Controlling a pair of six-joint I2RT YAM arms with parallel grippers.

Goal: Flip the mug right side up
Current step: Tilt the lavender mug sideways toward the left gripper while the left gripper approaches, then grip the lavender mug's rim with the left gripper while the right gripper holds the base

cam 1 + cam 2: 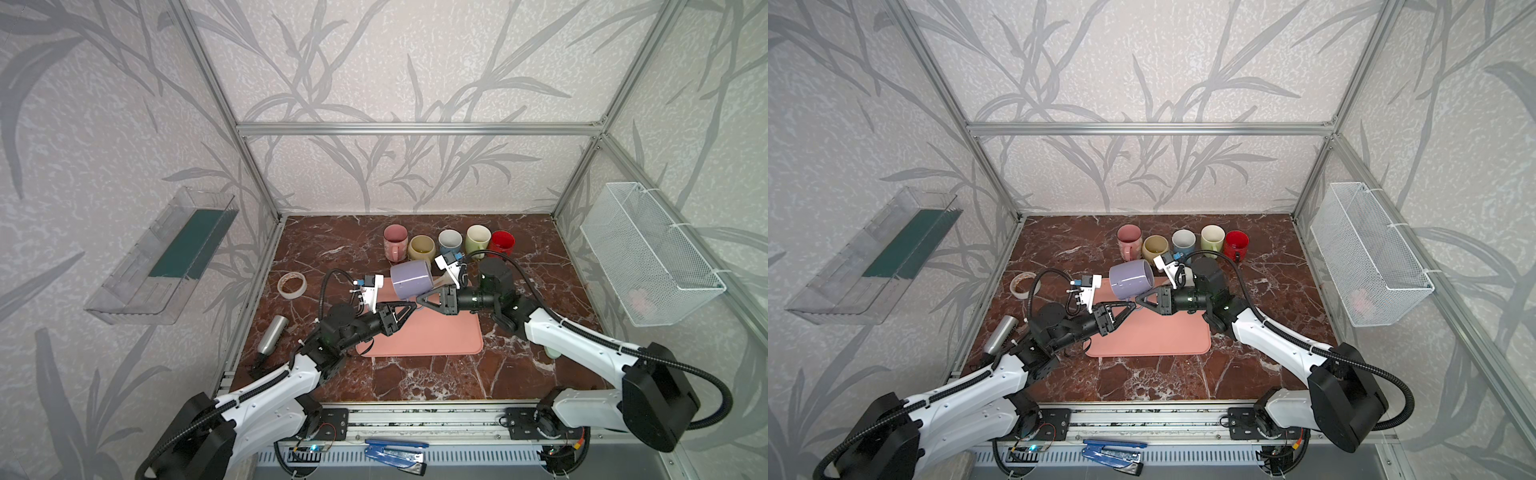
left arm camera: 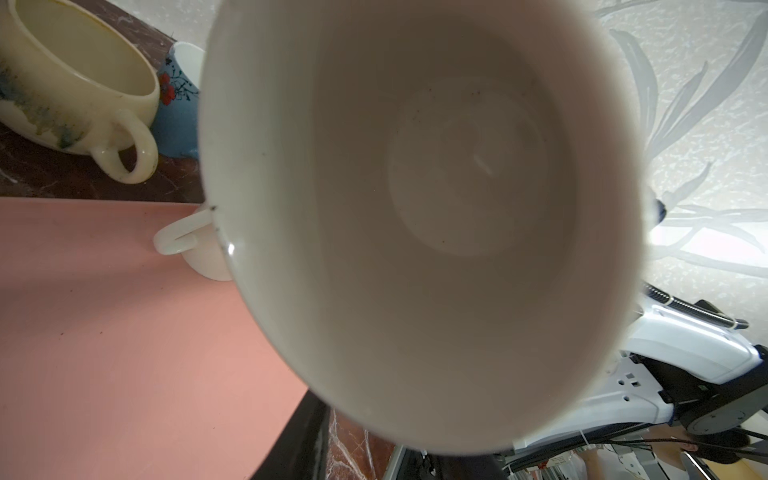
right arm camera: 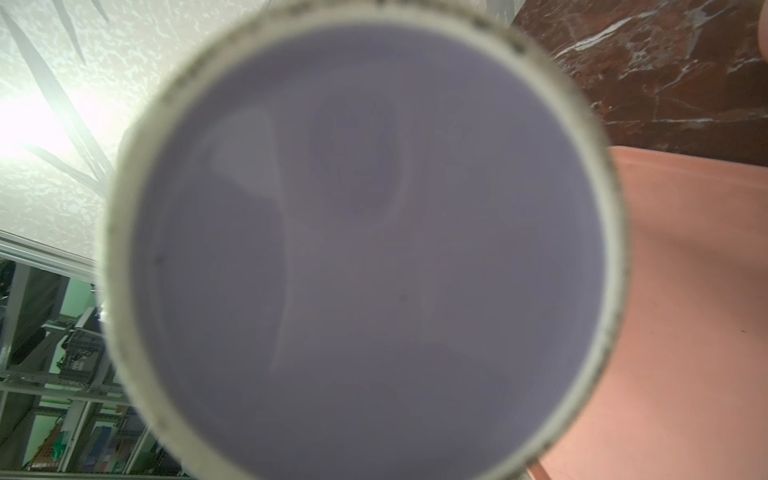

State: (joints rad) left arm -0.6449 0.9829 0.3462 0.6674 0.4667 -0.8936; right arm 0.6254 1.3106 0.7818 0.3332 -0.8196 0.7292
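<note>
A: Where to look for the lavender mug (image 1: 411, 279) (image 1: 1130, 279)?

B: Up in the air above the far edge of the pink mat (image 1: 436, 336) (image 1: 1154, 336), clear of it in both top views. Tipped onto its side, with the mouth toward the mat's left side and the base toward its right.

A: Borne out by the wrist views?

B: Yes. From the left wrist, straight into the white inside of the lavender mug (image 2: 436, 216). From the right wrist, flat onto its purple base (image 3: 365, 249) with a pale ring around it.

A: And the right gripper (image 1: 420, 300) (image 1: 1139, 300)?

B: Closed tight, with its tips tucked under the mug over the mat's far half. Holding the mug from below, apparently by the handle, though hard to make out there.

A: The left gripper (image 1: 412, 306) (image 1: 1132, 306)?

B: Just beside the right one, under the mug, coming in from the mat's left side. Impossible to tell whether clamped or parted, or touching the mug at all.

A: Anything else around the mat?

B: Beyond its far edge, a row of upright mugs: a pink mug (image 1: 395, 237), a yellow mug (image 1: 422, 247), a blue mug (image 1: 450, 241), a pale green mug (image 1: 477, 237) and a red mug (image 1: 502, 243). On the mat near that edge, a white mug (image 2: 203, 257). Off its left side, a tape roll (image 1: 292, 284) and a metal bottle (image 1: 272, 334) lying down.
</note>
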